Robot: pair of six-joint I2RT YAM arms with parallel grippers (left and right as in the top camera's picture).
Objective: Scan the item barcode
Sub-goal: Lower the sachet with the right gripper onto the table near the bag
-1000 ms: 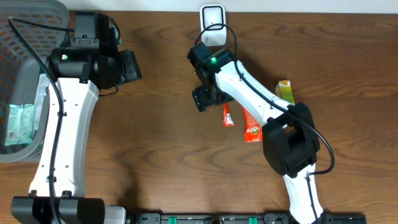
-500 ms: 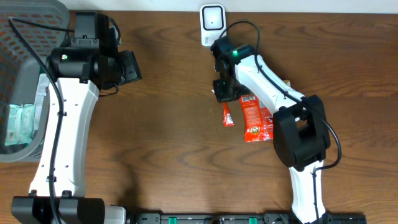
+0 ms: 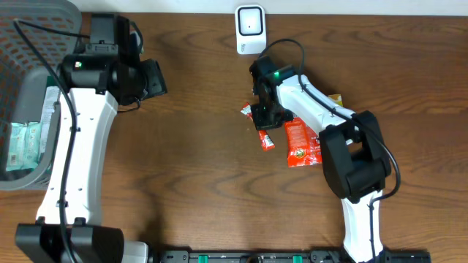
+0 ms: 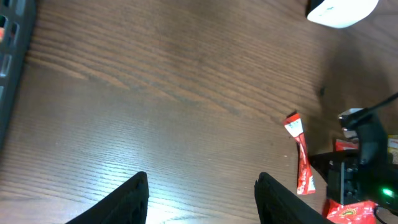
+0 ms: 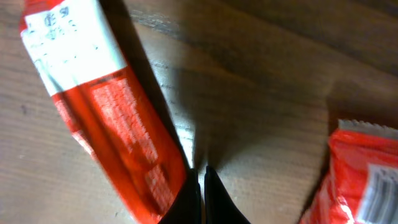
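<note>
Grey plastic mesh basket [image 3: 18, 179] at the far left edge of the dark brown wooden table [image 3: 190, 183]. Inside it: a white-and-teal soft pack [image 3: 22, 142] lying flat, plus a white printed packet [image 3: 50, 109] standing against the right wall, partly hidden by the left arm. Rest of the basket's contents are out of frame, can't tell.

Task item: narrow red foil sachet with a white printed end [image 5: 106, 106]. It lies flat on the table, centre-right, below the small white barcode scanner [image 3: 250, 28] that stands at the back edge. Sachet and scanner are apart. In the overhead view the sachet runs diagonally, white end up-left, its middle covered by the right arm's head.

Right gripper [image 5: 200, 180]: jaws fully closed, tips meeting at table level right against the sachet's lower right edge. The wrist view doesn't show whether the foil is actually pinched between them or only touched, can't tell. Sachet doesn't look lifted.

Larger flat red snack packet [image 3: 300, 142] lies just right of the sachet, not touching it, partly under the right arm. Yellow-green carton [image 3: 335, 100] sits further right, mostly hidden behind the arm.

Left gripper [image 4: 200, 180]: jaws about half apart, nothing between them, only bare table below. It is up off the table near the basket, well apart from the sachet. Its camera sees the sachet and the scanner in the distance.
</note>
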